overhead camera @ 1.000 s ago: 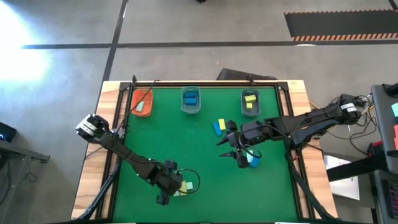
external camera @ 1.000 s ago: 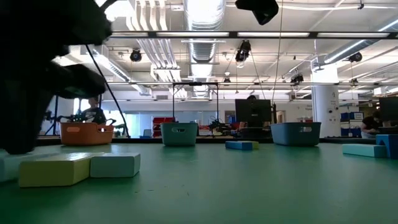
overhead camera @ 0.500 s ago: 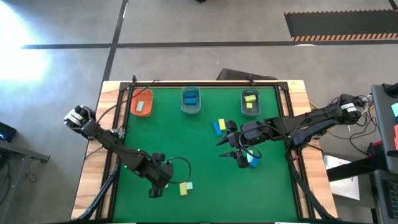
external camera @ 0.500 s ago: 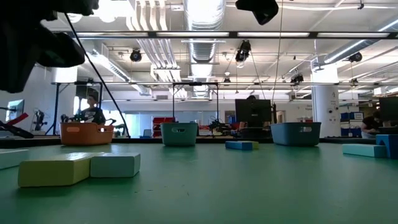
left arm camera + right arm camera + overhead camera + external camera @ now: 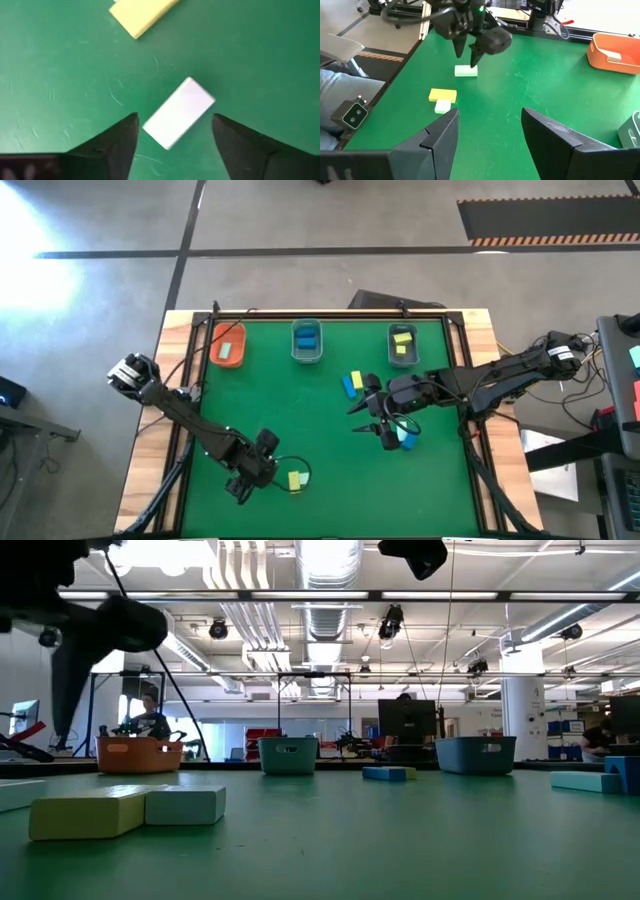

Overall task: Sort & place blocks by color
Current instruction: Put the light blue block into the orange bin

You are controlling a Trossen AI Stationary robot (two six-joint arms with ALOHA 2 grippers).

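Approach step: left gripper (image 5: 172,131), jaws spread, hovers over the small pale mint rectangular block (image 5: 178,112), which lies on the green mat between its fingers. Next: descend, clench.

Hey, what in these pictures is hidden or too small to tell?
- High view: the left gripper covers the pale block beneath it.
- Low view: the orange bin, middle bin and right bin walls hide their contents.
- High view: the blue block is half hidden under the right gripper.
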